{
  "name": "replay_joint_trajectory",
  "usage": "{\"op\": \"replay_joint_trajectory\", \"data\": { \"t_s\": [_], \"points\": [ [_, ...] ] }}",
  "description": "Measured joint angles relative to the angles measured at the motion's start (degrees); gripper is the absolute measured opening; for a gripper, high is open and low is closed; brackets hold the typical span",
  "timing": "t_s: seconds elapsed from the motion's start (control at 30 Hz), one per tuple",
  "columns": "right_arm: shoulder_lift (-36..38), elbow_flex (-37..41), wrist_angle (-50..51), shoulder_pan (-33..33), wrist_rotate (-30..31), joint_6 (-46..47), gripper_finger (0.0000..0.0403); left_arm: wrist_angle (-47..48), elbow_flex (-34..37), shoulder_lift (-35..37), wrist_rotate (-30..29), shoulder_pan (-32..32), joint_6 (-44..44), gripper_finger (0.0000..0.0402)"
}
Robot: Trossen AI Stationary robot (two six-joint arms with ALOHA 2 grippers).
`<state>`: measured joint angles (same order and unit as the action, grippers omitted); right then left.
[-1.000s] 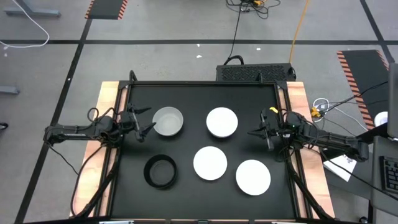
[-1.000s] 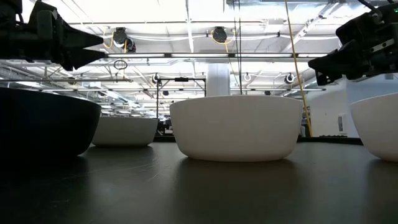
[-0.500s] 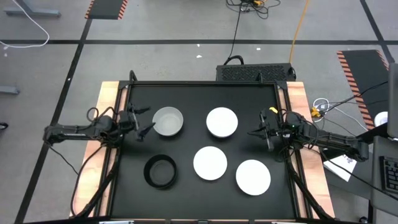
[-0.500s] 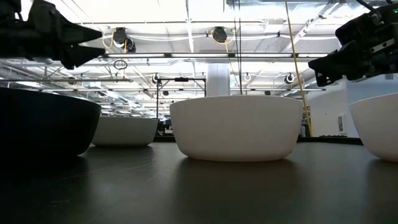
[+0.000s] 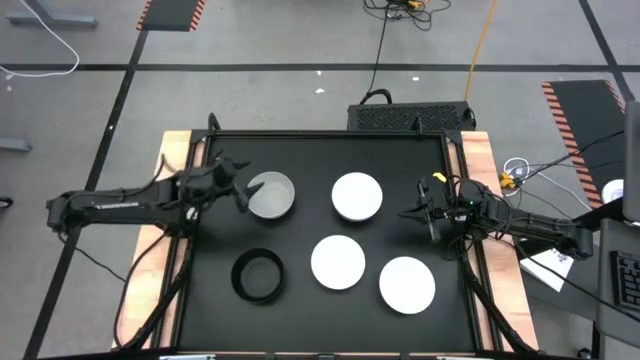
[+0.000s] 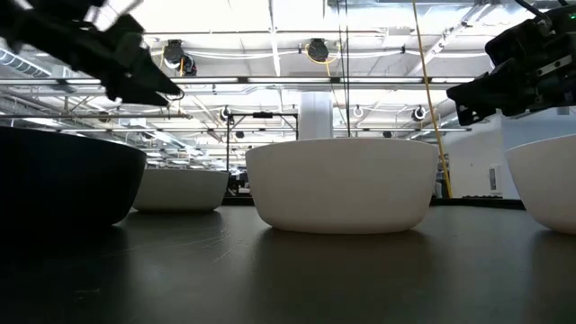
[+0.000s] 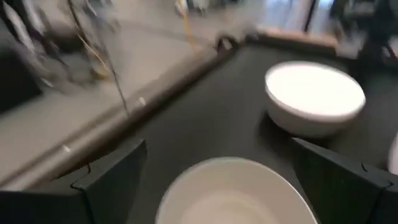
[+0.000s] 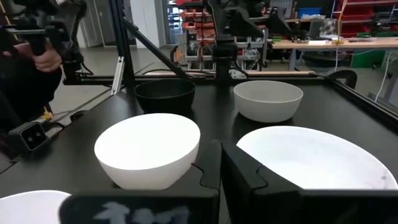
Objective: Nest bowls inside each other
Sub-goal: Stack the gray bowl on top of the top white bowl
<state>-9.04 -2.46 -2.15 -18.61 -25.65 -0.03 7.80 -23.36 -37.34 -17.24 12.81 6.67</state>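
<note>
Five bowls stand upright on the black table: a light grey bowl (image 5: 270, 195), three white bowls (image 5: 357, 196) (image 5: 338, 262) (image 5: 407, 284) and a black bowl (image 5: 258, 275). A second grey bowl does not show on its own. My left gripper (image 5: 243, 190) hangs open just left of the grey bowl's rim; in its wrist view the fingers stand wide on either side of the grey bowl (image 7: 230, 193), above it, touching nothing. My right gripper (image 5: 405, 213) waits shut above the table, right of the white bowls.
Wooden strips (image 5: 175, 150) border the table on the left and right. A dark box (image 5: 410, 117) sits beyond the far edge. A person (image 8: 31, 56) stands beyond the table's near edge. Bare table lies between the bowls and along the near edge (image 5: 320, 335).
My left gripper has swung right and toward the far edge, up to the grey bowl's left rim, and has tipped downward; its arm has stretched out. It stays open. The bowls and my right arm have kept still.
</note>
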Motion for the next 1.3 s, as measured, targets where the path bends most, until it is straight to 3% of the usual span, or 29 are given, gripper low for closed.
{"op": "replay_joint_trajectory", "data": {
  "t_s": [0.13,0.3,0.6,0.77,0.97,1.3],
  "points": [
    [0.0,0.0,0.1,0.0,0.0,1.2,0.0,1.0,-4.2,-9.1,12.6,5.2,0.0,0.0395],
    [0.0,0.0,0.6,0.0,-0.1,1.9,0.0,4.9,-8.7,-17.2,21.1,9.3,-0.6,0.0395],
    [0.0,0.0,0.9,0.0,0.0,1.9,0.0,10.6,-13.8,-25.6,21.9,12.8,-1.9,0.0395],
    [0.0,0.0,0.9,0.0,0.0,2.4,0.0,13.6,-16.1,-26.9,22.2,13.4,-1.8,0.0395],
    [0.0,0.0,0.9,0.0,0.0,2.3,0.0,16.7,-19.6,-27.2,28.2,13.4,-1.6,0.0395],
    [0.0,0.0,0.9,0.0,0.0,2.3,0.0,21.3,-21.3,-29.0,30.2,13.0,3.6,0.0395]
  ]
}}
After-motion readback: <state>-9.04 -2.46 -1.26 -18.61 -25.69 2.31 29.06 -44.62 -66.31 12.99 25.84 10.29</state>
